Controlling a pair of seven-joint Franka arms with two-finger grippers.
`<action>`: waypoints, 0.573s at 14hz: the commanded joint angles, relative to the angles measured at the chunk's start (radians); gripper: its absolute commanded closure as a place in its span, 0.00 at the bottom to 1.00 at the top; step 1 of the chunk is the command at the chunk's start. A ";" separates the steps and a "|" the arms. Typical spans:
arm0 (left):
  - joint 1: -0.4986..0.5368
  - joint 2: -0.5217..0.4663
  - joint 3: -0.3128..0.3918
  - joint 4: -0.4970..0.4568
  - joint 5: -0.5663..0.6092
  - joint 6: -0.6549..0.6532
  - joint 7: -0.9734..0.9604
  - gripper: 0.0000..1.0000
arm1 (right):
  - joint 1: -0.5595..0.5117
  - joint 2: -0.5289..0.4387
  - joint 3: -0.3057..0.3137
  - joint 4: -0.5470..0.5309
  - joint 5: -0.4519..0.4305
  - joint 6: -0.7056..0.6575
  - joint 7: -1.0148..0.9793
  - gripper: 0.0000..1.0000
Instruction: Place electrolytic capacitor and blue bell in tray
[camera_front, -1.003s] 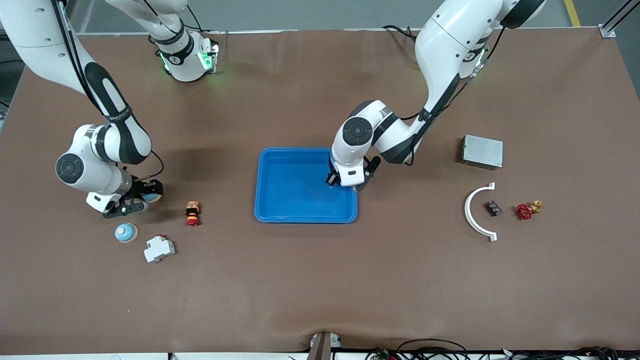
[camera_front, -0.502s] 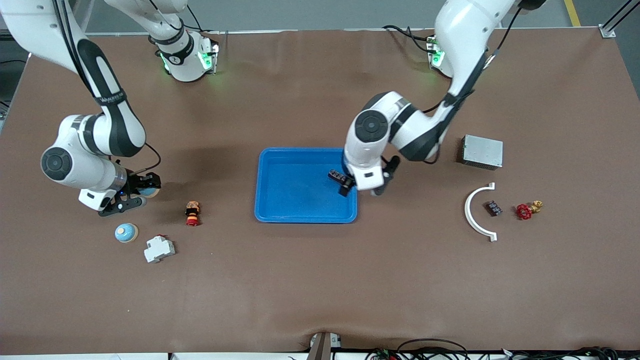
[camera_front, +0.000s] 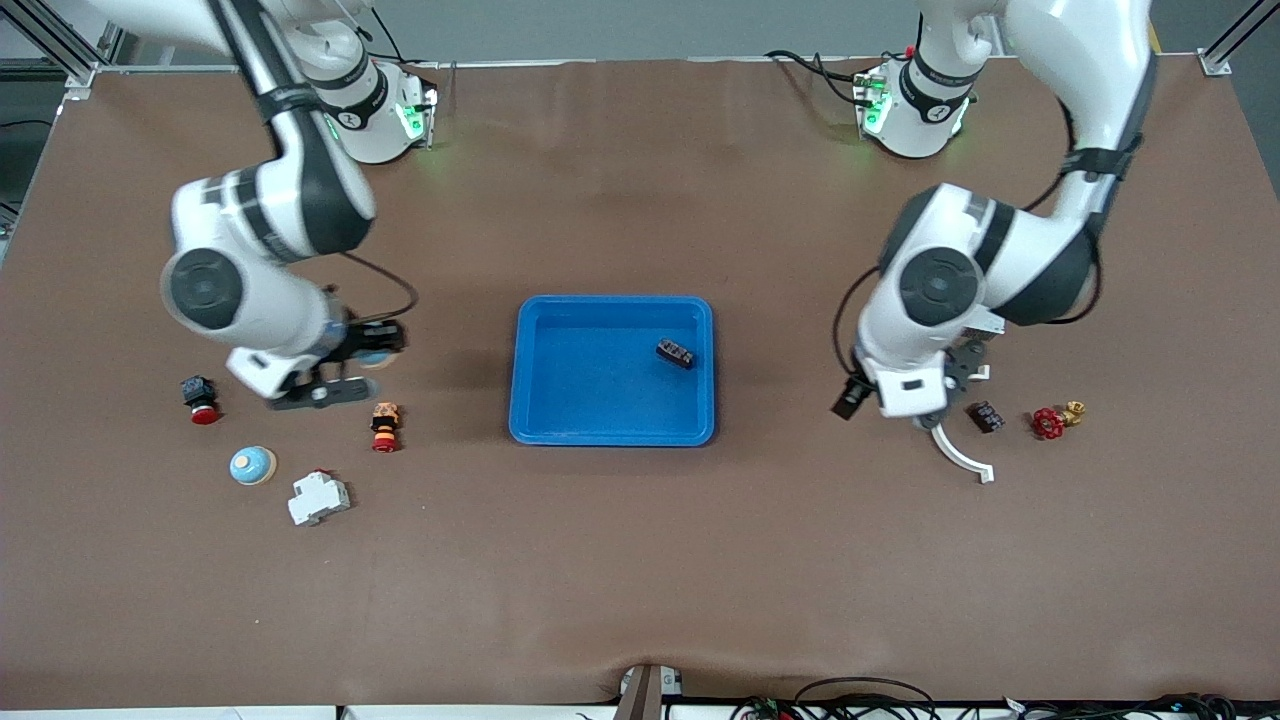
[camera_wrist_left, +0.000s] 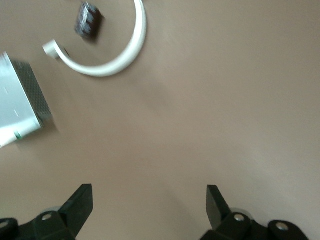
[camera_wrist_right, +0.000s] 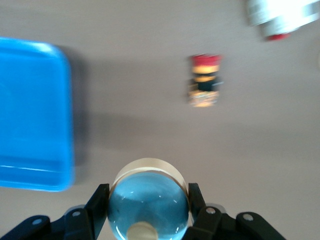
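Robotics lab: brown-covered table (camera_front: 640, 560), industrial parts.

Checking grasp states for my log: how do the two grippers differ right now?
The right gripper is shut on the blue bell, carrying it above the table between a red-topped button part and the tray. The left gripper is open and holds nothing, above bare table beside the white curved bracket. Both are black two-finger grippers, and both are off the table.
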 joint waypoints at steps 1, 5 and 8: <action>0.087 -0.012 -0.010 -0.072 0.041 0.030 0.103 0.00 | 0.098 0.025 -0.012 0.005 0.071 0.059 0.159 0.87; 0.209 -0.001 -0.012 -0.195 0.183 0.147 0.258 0.00 | 0.244 0.111 -0.012 0.005 0.073 0.216 0.396 0.87; 0.320 0.035 -0.010 -0.210 0.196 0.237 0.416 0.00 | 0.291 0.177 -0.014 0.005 0.068 0.260 0.438 0.87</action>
